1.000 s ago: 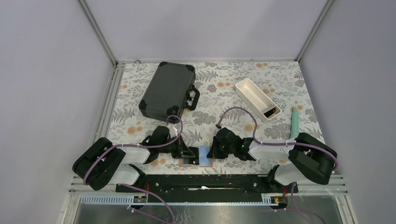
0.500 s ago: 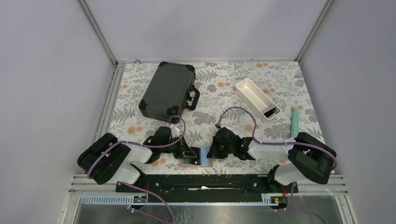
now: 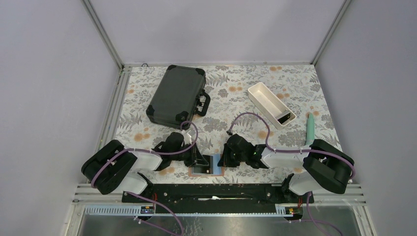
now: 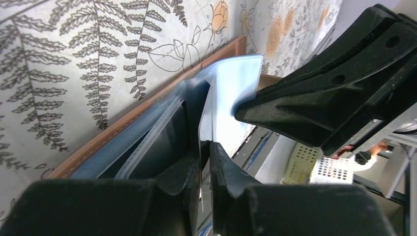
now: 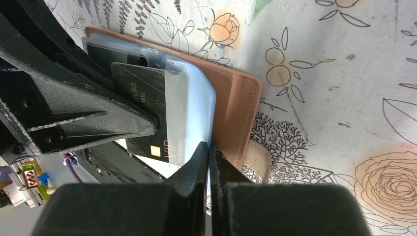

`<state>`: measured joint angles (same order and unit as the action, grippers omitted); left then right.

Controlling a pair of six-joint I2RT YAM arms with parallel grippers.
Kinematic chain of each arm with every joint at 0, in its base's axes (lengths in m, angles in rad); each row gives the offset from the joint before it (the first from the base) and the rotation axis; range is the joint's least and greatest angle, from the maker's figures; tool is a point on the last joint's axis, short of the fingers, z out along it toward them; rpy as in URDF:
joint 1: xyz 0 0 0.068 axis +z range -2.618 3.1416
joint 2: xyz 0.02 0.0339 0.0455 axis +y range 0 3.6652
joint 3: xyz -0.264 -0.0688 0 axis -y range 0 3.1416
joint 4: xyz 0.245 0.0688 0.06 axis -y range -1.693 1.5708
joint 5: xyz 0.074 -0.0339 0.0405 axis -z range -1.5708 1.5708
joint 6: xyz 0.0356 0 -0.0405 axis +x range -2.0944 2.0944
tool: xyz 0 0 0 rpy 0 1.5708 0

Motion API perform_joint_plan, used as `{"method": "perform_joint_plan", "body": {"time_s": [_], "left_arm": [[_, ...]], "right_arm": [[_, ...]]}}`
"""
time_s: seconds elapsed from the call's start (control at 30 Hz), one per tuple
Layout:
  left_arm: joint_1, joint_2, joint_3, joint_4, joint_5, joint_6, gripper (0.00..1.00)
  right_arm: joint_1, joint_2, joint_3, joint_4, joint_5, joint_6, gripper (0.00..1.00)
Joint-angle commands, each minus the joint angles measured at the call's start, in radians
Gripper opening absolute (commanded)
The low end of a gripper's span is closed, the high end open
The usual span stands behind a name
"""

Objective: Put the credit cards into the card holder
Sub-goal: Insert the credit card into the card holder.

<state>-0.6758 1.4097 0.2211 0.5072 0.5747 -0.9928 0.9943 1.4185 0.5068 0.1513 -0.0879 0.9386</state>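
The card holder [image 3: 214,166] lies open at the table's near edge, tan outside [image 5: 238,108], pale blue pockets inside [image 4: 237,81]. My left gripper [image 3: 200,160] is starting to open around a black credit card, seen edge-on between its fingers in the left wrist view [image 4: 206,150]. In the right wrist view that black card [image 5: 147,93], marked VIP, has its far part under a translucent blue pocket sheet. My right gripper [image 3: 222,159] is shut on the pale blue pocket sheet's edge [image 5: 210,147] and holds it up. Another dark card [image 5: 123,56] sits in a back pocket.
A large black hard case [image 3: 177,96] lies at the back left. A long white tray [image 3: 271,104] stands at the back right, and a teal pen-like object [image 3: 310,129] lies by the right edge. A black metal rail [image 3: 211,189] runs just in front of the wallet.
My left arm has shifted a little to the right toward the wallet with the card. The right arm and the wallet have stayed in place.
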Motion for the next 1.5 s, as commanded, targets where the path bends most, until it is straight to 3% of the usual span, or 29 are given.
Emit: {"method": "perform_joint_plan", "body": {"time_s": [0.0,0.13,0.7,1.13,1.47], "left_arm": [[-0.010,-0.051,0.042,-0.179,-0.096,0.085,0.18],[-0.012,-0.081,0.066,-0.274,-0.125,0.111,0.30],[-0.086,-0.169,0.180,-0.621,-0.308,0.134,0.48],[-0.188,-0.077,0.321,-0.711,-0.370,0.138,0.41],[-0.231,-0.029,0.408,-0.813,-0.412,0.163,0.44]], "right_arm": [[0.007,-0.008,0.021,-0.010,0.038,-0.014,0.00],[0.007,-0.010,0.019,-0.011,0.040,-0.015,0.00],[0.008,-0.025,0.009,-0.013,0.048,-0.017,0.00],[0.008,-0.032,0.005,-0.019,0.056,-0.023,0.00],[0.007,-0.041,0.000,-0.022,0.062,-0.030,0.00]]}}
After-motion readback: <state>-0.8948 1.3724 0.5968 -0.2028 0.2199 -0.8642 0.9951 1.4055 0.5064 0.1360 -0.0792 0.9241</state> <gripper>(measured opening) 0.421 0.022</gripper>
